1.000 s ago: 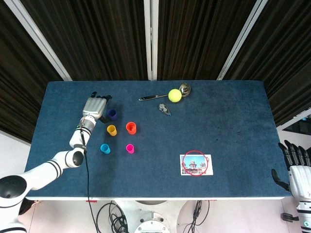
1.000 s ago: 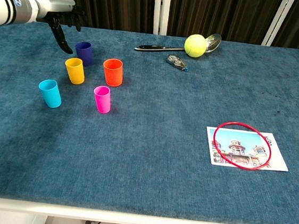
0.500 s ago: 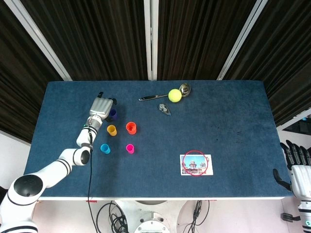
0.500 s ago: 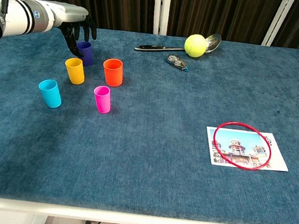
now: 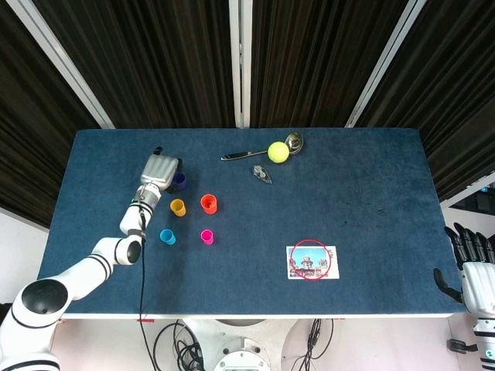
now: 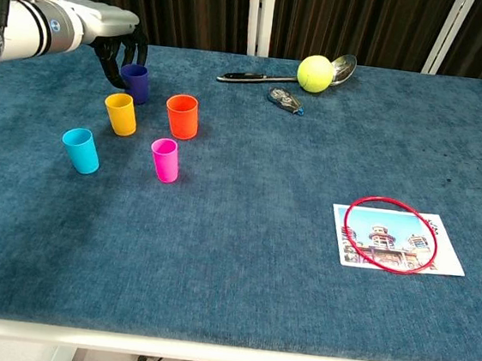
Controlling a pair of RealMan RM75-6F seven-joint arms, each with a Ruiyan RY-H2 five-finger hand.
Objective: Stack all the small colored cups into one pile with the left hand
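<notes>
right hand [image 5: 473, 263] (frame-cropped); purple cup [image 5: 179, 181] half-hidden

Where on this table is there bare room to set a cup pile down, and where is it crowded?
Bare cloth lies between the pink cup and the postcard with its red ring, along the front edge, and right of the tennis ball. The left rear is crowded: the cups stand close together, with the left hand at the purple cup.

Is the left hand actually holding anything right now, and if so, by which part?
Cannot be told. The left hand has its fingers around the purple cup, which stands on the table, but contact isn't clear.
</notes>
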